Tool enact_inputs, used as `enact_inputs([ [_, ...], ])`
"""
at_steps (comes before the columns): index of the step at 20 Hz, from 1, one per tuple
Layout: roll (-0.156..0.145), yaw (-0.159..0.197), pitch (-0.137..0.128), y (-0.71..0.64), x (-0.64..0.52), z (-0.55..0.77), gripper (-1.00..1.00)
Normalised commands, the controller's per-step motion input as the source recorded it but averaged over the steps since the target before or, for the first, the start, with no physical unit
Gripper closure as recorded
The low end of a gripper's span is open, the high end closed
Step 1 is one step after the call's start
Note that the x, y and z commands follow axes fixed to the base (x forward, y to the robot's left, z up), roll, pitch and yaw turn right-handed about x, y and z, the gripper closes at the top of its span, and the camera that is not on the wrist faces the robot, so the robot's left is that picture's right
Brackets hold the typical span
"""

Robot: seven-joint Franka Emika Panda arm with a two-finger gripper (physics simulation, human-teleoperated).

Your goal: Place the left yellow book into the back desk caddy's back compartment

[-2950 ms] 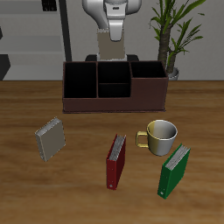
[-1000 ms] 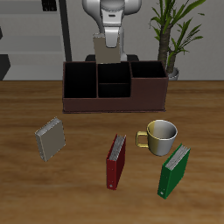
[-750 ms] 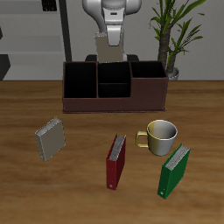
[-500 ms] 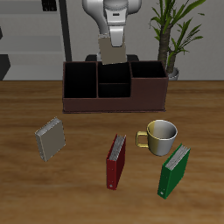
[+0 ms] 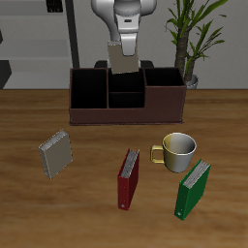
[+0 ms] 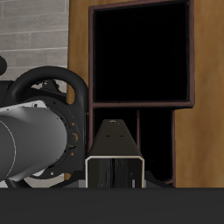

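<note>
My gripper (image 5: 124, 41) is shut on the left yellow book (image 5: 119, 58), a thin grey-tan hardcover. The book hangs upright and slightly tilted from the fingers, just above the back middle part of the back desk caddy (image 5: 126, 108), a long dark-brown box organizer. In the wrist view the book's pale page edge (image 6: 115, 159) shows close up, with the caddy's dark compartments (image 6: 140, 52) beyond it. I cannot tell whether the book's lower edge is inside a compartment.
A second grey-tan book (image 5: 55, 153) lies nearer the table's front. A red book (image 5: 128, 179), a green book (image 5: 192, 188) and a mug (image 5: 179, 152) stand in front of the caddy. A potted plant (image 5: 194, 39) stands behind the caddy's end.
The held book has sunk slightly and shifted a little sideways above the caddy's back, with a small change of tilt. Nothing on the table has moved.
</note>
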Motion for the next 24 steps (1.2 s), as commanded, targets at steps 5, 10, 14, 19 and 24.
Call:
enact_inputs([
  [5, 0.004, 0.014, 0.029, 0.02, 0.02, -0.14, 1.0],
  [10, 0.006, -0.01, 0.001, 0.02, 0.01, -0.05, 1.0],
  [14, 0.008, -0.005, 0.026, 0.02, -0.02, -0.18, 1.0],
  [19, 0.006, -0.009, 0.013, 0.03, 0.04, -0.13, 1.0],
  [24, 0.002, -0.005, 0.02, 0.0, 0.02, -0.14, 1.0],
])
